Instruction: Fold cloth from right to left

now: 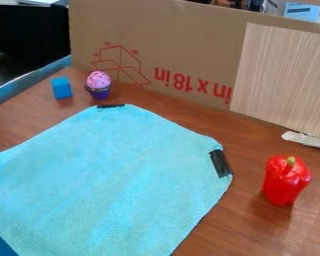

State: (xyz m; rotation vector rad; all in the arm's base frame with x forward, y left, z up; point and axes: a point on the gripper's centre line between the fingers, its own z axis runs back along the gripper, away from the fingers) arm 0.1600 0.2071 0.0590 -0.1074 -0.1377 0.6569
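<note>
The light blue cloth (112,182) lies spread out flat on the brown wooden table (196,122), covering much of its left and middle. Black pieces like tape sit on its far corner and its right corner, and a small black piece shows at the left edge of the view beside the cloth. The cloth's near part runs out of the view at the bottom.
A red bell pepper (285,181) stands right of the cloth. Behind its far corner are a blue cube (62,88) and a toy cupcake (98,85). A cardboard wall (189,50) with a wood-grain panel (283,80) borders the back.
</note>
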